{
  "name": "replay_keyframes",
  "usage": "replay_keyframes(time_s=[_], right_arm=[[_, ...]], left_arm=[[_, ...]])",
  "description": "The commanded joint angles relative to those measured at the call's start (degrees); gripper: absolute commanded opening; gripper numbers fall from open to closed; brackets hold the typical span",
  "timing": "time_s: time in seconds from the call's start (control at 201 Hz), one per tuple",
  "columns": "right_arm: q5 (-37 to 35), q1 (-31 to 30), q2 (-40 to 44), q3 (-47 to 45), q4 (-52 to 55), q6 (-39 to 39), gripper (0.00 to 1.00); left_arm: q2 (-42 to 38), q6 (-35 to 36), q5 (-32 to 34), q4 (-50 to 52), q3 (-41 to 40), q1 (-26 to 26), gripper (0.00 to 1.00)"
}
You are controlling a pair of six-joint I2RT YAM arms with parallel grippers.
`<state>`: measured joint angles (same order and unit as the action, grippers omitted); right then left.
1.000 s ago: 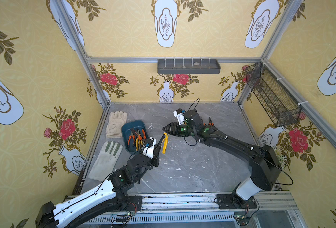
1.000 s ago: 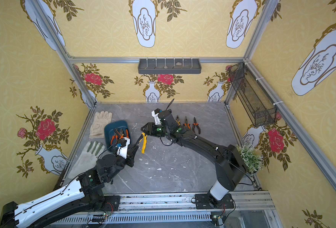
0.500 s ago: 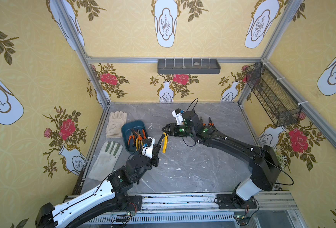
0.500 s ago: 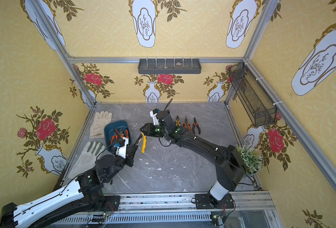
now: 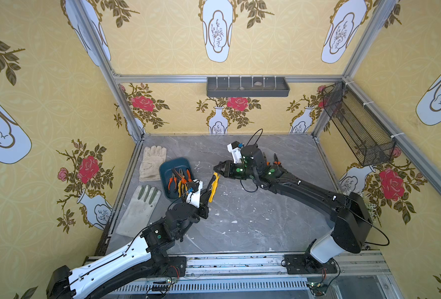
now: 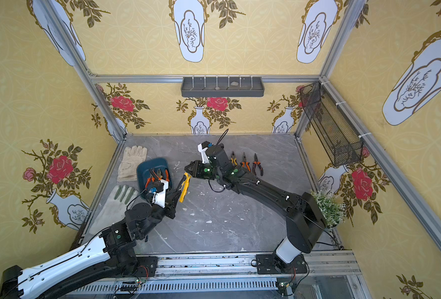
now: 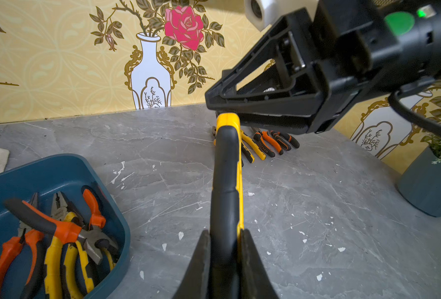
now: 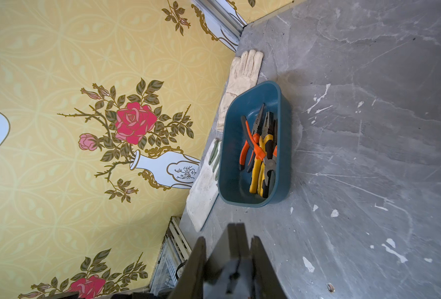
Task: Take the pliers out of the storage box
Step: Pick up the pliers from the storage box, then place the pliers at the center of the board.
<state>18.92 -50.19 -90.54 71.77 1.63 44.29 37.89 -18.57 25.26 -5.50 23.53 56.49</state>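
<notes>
Handover of pliers (image 7: 225,181), clear of box (image 5: 170,167). Clamped at opposite ends by left gripper (image 7: 225,240) and right gripper (image 5: 216,172): relay, presumably.

Two arms are seen. The left arm (image 5: 103,271) is covered along its long lower link with a white shell, on which a thin black cable (image 5: 121,255) and some small dark holes are visible; its upper links are built of black, rounded housings. The right arm (image 5: 304,191) is black almost throughout, and only its base segment (image 5: 325,249) is clad in white. Round green stickers (image 5: 237,169) are placed on the joints. A white camera mount (image 5: 234,152) is fixed at each wrist, with thin black wires (image 5: 255,134) looped beside it. The left tool (image 7: 224,233) and the right tool (image 5: 215,169) are black, with triangular, open-framed fingers (image 7: 266,104).
</notes>
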Motion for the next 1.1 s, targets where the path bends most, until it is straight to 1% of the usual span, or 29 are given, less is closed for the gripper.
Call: replay_keyframes(time_s=[0.0,0.085,0.105,0.144,0.179,0.289,0.339,0.378,0.418,0.448,0.483,0.528,0.553,0.622,0.672,0.762,0.841,0.871,0.886,0.936,1.001,1.09], right_arm=[[0.1,-0.1,0.5,0.1,-0.3,-0.8,0.10],[0.0,-0.1,0.6,0.2,-0.1,-0.9,0.01],[-0.1,-0.1,0.6,0.3,0.0,-0.9,0.00],[-0.3,-0.2,0.5,0.5,0.5,-0.9,0.00],[-0.4,-0.1,0.4,0.6,0.9,-0.9,0.00],[-1.4,-0.2,-0.1,1.8,3.1,-1.7,0.00],[-2.5,-0.1,-0.1,2.6,4.6,-2.6,0.00],[-3.7,-0.1,-0.1,3.5,6.1,-3.6,0.00],[-5.2,-0.1,-0.1,4.7,7.9,-4.9,0.00],[-6.4,0.1,-0.2,5.6,9.5,-6.1,0.00],[-7.8,0.2,-0.5,6.9,11.4,-7.5,0.00],[-9.8,0.6,-1.2,9.2,13.8,-9.6,0.00],[-10.7,0.8,-2.0,10.8,15.9,-10.8,0.00],[-12.1,1.8,-5.1,15.7,21.1,-14.5,0.00],[-12.9,2.2,-8.1,20.2,25.1,-17.7,0.00],[-15.9,3.1,-14.7,28.7,32.1,-22.4,0.01],[-17.3,4.7,-20.2,34.4,36.7,-24.4,0.02],[-17.3,5.6,-22.0,35.9,37.4,-25.0,0.02],[-17.3,6.0,-22.9,36.7,37.7,-25.3,0.02],[-16.9,7.3,-25.6,38.7,38.2,-26.0,0.02],[-16.0,9.2,-29.5,41.7,38.8,-26.5,0.02],[-14.8,10.8,-33.8,45.8,39.5,-27.0,0.01]], left_arm=[[0.1,0.0,1.0,-2.7,0.1,-0.1,0.00],[0.5,-0.4,1.3,-1.5,0.8,-0.1,0.00],[0.7,-0.7,1.5,-1.1,1.0,0.0,0.05],[1.1,-1.0,1.7,-0.2,1.4,0.0,0.20],[1.4,-1.4,1.8,0.7,1.8,-0.1,0.30],[2.3,-5.0,3.8,4.4,3.4,-0.1,0.48],[2.4,-8.5,5.7,7.4,4.5,-0.1,0.61],[2.7,-10.6,7.2,10.3,5.6,-0.1,0.65],[2.8,-10.8,7.0,11.9,6.3,-0.1,0.68],[2.7,-11.1,6.8,12.7,6.8,-0.1,0.71],[2.5,-12.1,7.2,13.6,7.1,-0.1,0.78],[1.9,-13.2,7.1,14.2,7.2,-0.1,0.82],[1.5,-13.8,7.1,14.5,7.2,0.0,0.84],[-0.1,-17.8,8.2,16.0,7.0,-0.1,0.95],[-1.2,-19.9,8.9,17.5,7.0,-0.1,0.99],[-2.3,-22.7,9.1,21.7,8.1,-0.4,0.99],[-1.7,-23.8,7.1,24.4,9.6,-1.3,0.99],[-1.2,-23.8,6.4,25.5,10.3,-1.7,0.99],[-0.9,-25.4,6.1,25.9,10.7,-1.8,0.99],[0.1,-26.9,5.5,27.3,11.7,-2.3,0.99],[1.2,-27.3,3.7,27.8,12.7,-3.0,0.99],[2.6,-27.5,3.0,27.6,13.4,-3.3,0.99]])
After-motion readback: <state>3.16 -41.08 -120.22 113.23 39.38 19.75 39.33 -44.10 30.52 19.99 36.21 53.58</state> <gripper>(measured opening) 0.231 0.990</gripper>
